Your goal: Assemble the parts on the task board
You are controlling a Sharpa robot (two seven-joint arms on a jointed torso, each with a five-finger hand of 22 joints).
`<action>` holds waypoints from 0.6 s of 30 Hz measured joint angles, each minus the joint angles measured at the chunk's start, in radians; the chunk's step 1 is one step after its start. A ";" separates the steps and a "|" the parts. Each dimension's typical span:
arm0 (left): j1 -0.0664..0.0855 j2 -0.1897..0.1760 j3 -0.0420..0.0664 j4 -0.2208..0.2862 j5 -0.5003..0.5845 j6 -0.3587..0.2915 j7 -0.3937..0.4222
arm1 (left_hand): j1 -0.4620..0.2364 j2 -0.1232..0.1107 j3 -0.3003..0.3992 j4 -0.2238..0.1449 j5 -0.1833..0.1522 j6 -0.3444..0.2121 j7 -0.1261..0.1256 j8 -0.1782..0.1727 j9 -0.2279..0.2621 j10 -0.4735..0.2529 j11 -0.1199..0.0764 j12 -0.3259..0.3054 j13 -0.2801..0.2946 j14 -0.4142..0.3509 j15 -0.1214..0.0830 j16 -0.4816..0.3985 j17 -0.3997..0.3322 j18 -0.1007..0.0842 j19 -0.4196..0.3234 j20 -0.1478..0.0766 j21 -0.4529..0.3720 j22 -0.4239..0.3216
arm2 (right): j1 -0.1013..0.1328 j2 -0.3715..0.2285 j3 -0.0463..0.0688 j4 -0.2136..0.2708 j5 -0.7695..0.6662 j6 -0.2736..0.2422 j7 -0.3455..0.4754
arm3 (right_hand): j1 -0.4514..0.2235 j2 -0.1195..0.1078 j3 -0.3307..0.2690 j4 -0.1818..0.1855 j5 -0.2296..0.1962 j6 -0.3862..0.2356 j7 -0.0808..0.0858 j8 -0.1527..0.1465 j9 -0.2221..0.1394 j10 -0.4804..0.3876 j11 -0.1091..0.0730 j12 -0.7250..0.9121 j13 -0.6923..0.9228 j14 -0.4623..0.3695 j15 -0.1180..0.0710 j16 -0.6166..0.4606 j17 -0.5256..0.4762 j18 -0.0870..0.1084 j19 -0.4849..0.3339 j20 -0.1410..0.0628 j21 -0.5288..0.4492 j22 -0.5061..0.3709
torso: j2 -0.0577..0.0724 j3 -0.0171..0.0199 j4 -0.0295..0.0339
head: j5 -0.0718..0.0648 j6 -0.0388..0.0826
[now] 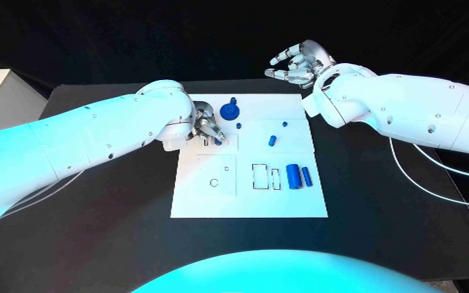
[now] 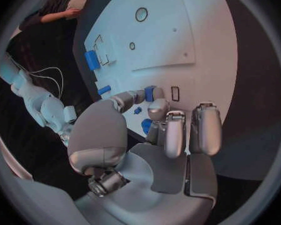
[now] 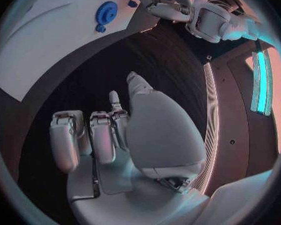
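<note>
1. White board [image 1: 249, 198] sits mid-table; I count two blue cylinders [image 1: 293, 174] side by side near its right edge.
2. One blue disc [image 1: 230, 110] stands at the far edge, with small blue bits nearby.
3. My left hand [image 1: 207, 127] hovers over the board, fingertips pinching a small blue piece [image 2: 150, 93].
4. My right hand [image 1: 298, 64] hovers beyond the board's far right corner, fingers curled loosely, holding nothing.

Left hand [image 1: 206, 127] covers the task board [image 1: 293, 201] edge at 10 o'clock; whether its fingers [image 2: 175, 135] grip a small blue part [image 2: 150, 93] is unclear. Board markings too small to read.
</note>
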 measured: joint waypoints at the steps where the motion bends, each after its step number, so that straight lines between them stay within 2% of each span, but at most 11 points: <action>1: 0.000 0.000 0.000 0.000 0.000 0.000 0.000 | 0.000 0.000 0.000 0.000 0.000 0.000 0.000 -0.005 0.000 0.000 0.000 0.000 0.000 0.000 0.000 0.000 0.000 0.000 0.000 0.000 0.000 0.000 | 0.000 0.000 0.000 0.000 0.000 0.000 0.000 | 0.000 0.000 0.000 0.000 0.000 0.000 0.000 0.000 0.000 0.000 0.000 0.000 0.000 0.000 0.000 0.000 0.000 0.000 0.000 0.000 0.000 0.000 | 0.000 0.0000 0.0000 | 0.000 0.000; 3: 0.000 0.000 0.000 -0.002 0.000 0.001 0.000 | -0.019 -0.008 0.010 -0.027 0.000 0.004 -0.004 -0.008 -0.002 0.000 0.000 0.000 -0.002 0.000 0.000 0.000 0.000 0.000 0.000 0.000 0.000 0.000 | 0.000 0.000 0.000 0.000 0.000 0.000 0.000 | 0.000 0.000 0.000 0.000 0.000 0.000 0.000 0.000 0.000 0.000 0.000 0.000 0.000 0.000 0.000 0.000 0.000 0.000 0.000 0.000 0.000 0.000 | 0.000 0.0000 0.0000 | 0.000 0.000; 6: 0.000 0.001 0.000 -0.003 0.000 0.002 0.000 | -0.020 -0.009 0.003 -0.032 0.000 0.008 -0.008 -0.014 -0.006 0.000 0.000 0.000 -0.002 0.000 0.000 0.000 0.000 0.000 0.000 0.000 0.000 0.000 | 0.000 0.000 0.000 0.000 0.000 0.001 0.000 | 0.000 0.000 0.000 0.000 0.000 0.000 0.000 0.000 0.000 0.000 0.000 0.000 0.000 0.000 0.000 0.000 0.000 0.000 0.000 0.000 0.000 0.000 | -0.001 -0.0001 0.0001 | 0.000 0.000; 11: -0.001 0.001 0.000 -0.004 0.000 0.002 -0.001 | -0.033 -0.014 -0.046 0.006 -0.004 0.024 -0.024 -0.019 -0.009 0.002 -0.002 0.000 0.001 0.000 0.000 0.000 0.000 0.000 0.004 -0.004 0.000 0.000 | 0.000 0.000 0.000 0.000 0.000 0.001 0.000 | 0.000 0.000 0.000 0.000 0.000 0.000 0.000 0.000 0.000 -0.007 0.001 0.000 0.000 0.000 0.000 0.000 0.000 0.000 0.000 0.000 -0.004 0.000 | -0.001 -0.0002 0.0003 | -0.001 0.000; 18: -0.003 0.001 -0.001 -0.005 0.000 0.001 -0.001 | -0.041 -0.015 -0.103 0.050 -0.004 0.036 -0.026 -0.028 -0.012 -0.003 0.002 -0.004 0.002 0.000 0.000 0.000 0.000 0.000 0.004 -0.004 0.000 0.000 | 0.000 0.000 0.000 0.000 0.000 0.002 0.000 | 0.000 0.000 0.000 0.000 0.000 0.000 0.000 0.000 0.000 -0.007 0.001 0.000 0.000 0.000 0.000 0.000 0.000 0.000 0.000 0.000 -0.004 0.000 | -0.001 -0.0002 0.0003 | -0.002 0.002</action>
